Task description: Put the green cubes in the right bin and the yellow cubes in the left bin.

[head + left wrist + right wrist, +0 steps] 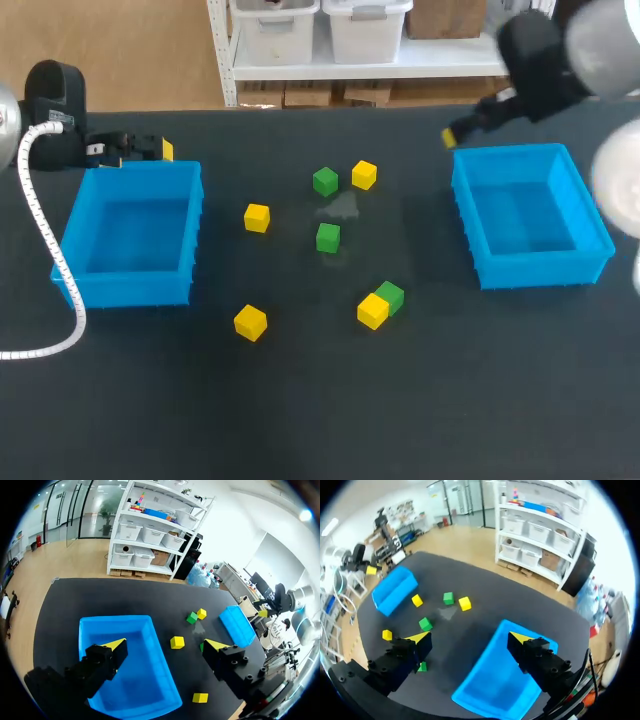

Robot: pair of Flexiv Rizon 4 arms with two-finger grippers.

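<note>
Sorting run, opening state; no cube is in either bin, so we judge the task not yet started.

Cubes all lie mid-table between the bins. The rear green cube (325, 181) is just beside the rear yellow cube (364, 175); the middle green cube (328, 237) stands alone nearer us; the front green cube (389, 296) touches the front yellow cube (372, 311). The left yellow cube (257, 217) sits near the left bin (130, 290); the near yellow cube (250, 322) is off that bin's front corner. The right bin (540, 270) is well apart from all the cubes; both bins hold nothing.

The left gripper (165, 646) hangs at the left bin's far rim, fingers spread wide and holding nothing. The right gripper (470, 639) hangs just behind the right bin's far corner, fingers likewise released and holding nothing.

Step in hand, as we read it: picking a first cube and starting the approach. The next move calls for one arm to leave its bin, come over mid-table (300, 420) and descend with a finger on each side of a lone cube. The left yellow cube suits the left arm, the middle green cube the right. The touching pair offers only its outer faces; we would leave it for later.
</note>
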